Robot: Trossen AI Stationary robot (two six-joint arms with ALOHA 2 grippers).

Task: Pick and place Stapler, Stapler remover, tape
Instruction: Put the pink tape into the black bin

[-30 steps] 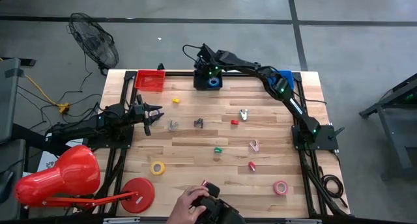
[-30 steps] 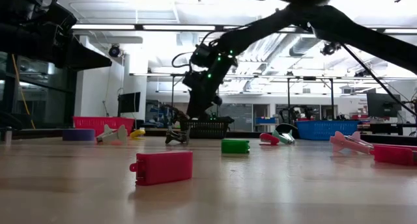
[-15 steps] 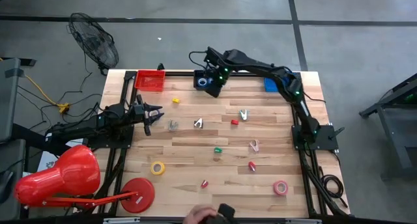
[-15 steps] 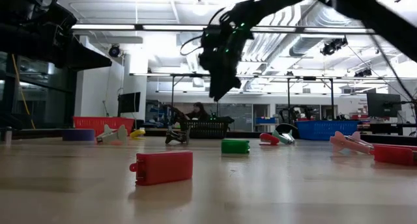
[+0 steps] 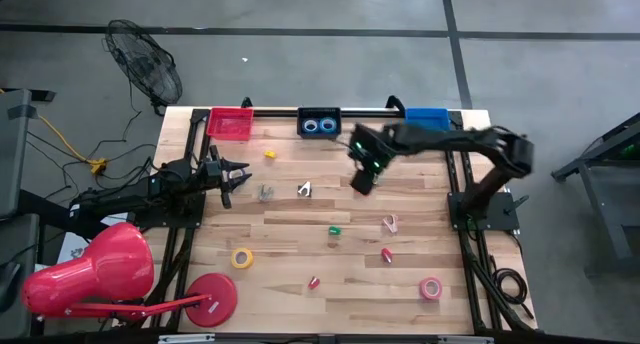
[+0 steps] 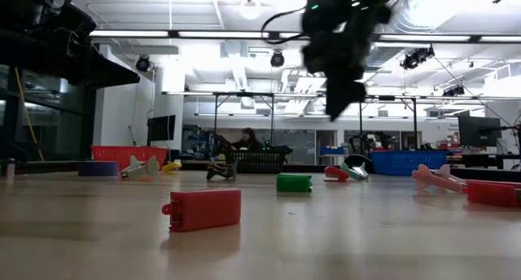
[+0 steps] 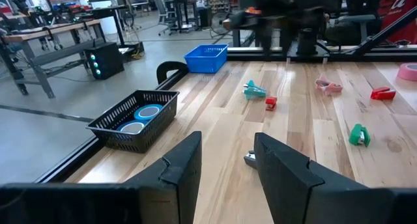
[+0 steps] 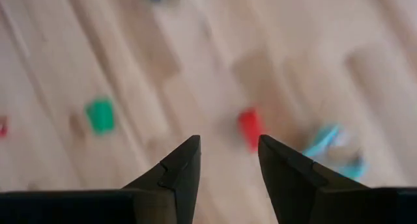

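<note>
My right gripper (image 5: pixel 362 180) (image 8: pixel 228 160) hangs open and empty above the middle of the table, pointing steeply down over a small red stapler (image 8: pixel 249 127) and a teal stapler remover (image 8: pixel 331 146). Two blue tape rolls (image 5: pixel 320 125) lie in the black bin (image 5: pixel 303 122) at the far edge. A yellow tape roll (image 5: pixel 242 257) and a pink one (image 5: pixel 431 287) lie flat on the table near the front. Grey stapler removers (image 5: pixel 265 192) (image 5: pixel 304 189) lie in front of my left gripper (image 5: pixel 237 174) (image 7: pixel 225 165), which waits open at the left edge.
A red bin (image 5: pixel 231 122) and a blue bin (image 5: pixel 427 117) flank the black one at the far edge. Small staplers lie scattered: green (image 5: pixel 335 229), red (image 5: pixel 386 255) (image 5: pixel 314 282), yellow (image 5: pixel 270 154). A pink remover (image 5: pixel 390 222) lies right of centre. A red lamp (image 5: pixel 90 274) stands off the left corner.
My right gripper has swung away from the black bin, rising and travelling toward the table's right and near side, to above the middle. Two blue rolls now show in the bin. A person's hand at the near edge has withdrawn out of view.
</note>
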